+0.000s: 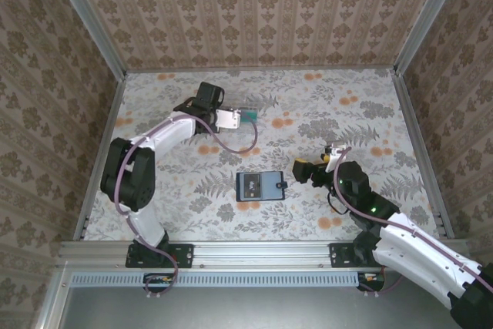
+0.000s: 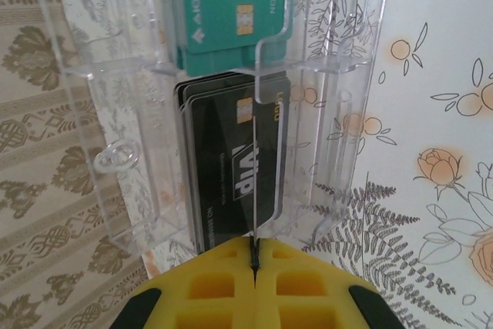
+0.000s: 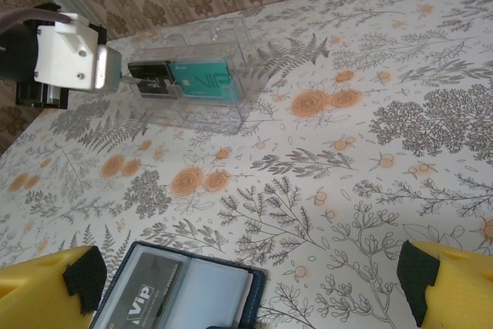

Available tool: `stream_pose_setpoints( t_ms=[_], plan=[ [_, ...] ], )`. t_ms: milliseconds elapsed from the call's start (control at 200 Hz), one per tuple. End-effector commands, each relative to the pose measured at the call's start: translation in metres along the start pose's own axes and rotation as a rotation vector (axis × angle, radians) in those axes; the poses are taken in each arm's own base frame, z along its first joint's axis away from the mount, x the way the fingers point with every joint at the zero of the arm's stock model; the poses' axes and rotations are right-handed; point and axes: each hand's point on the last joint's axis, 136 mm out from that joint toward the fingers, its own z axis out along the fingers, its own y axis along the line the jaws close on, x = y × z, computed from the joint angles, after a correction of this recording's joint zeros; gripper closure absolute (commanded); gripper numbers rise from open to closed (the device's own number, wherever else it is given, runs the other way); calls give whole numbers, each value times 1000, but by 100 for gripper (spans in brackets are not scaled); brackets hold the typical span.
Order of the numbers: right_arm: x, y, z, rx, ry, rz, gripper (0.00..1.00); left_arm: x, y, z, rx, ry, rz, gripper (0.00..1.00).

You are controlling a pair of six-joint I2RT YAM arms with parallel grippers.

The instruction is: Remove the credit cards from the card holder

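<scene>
Card holder [image 1: 260, 186] lying open on the floral table [image 1: 347, 113], between my two arms and nearer the right one.

On my left wrist feed the left gripper [image 2: 254, 250] is clenched on an edge-on card [image 2: 253, 190], a thin dark line running from between the yellow fingers up into the clear plastic box [image 2: 115, 113] at the far side of the table. A green card [image 2: 231, 5] and a stack of black VIP cards [image 2: 223, 167] sit in that box. My right gripper [image 3: 246, 279] hangs with its jaws spread wide and nothing between them, well above the table to the right of the holder. A grey VIP card [image 3: 146, 297] shows in the holder's left half.
</scene>
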Motion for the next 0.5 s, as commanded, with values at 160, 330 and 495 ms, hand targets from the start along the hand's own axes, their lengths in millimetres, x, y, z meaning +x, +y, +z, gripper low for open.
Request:
stream_pose_setpoints(
  t_ms=[160,330,495],
  plan=[
    [3,-2,2,2,9,16,0,-6,15,6,-27,21,54,100],
    [3,-2,2,0,9,18,0,-11,16,11,-10,29,52,100],
    [3,-2,2,0,9,18,0,-13,14,15,3,30,45,100]
  ],
)
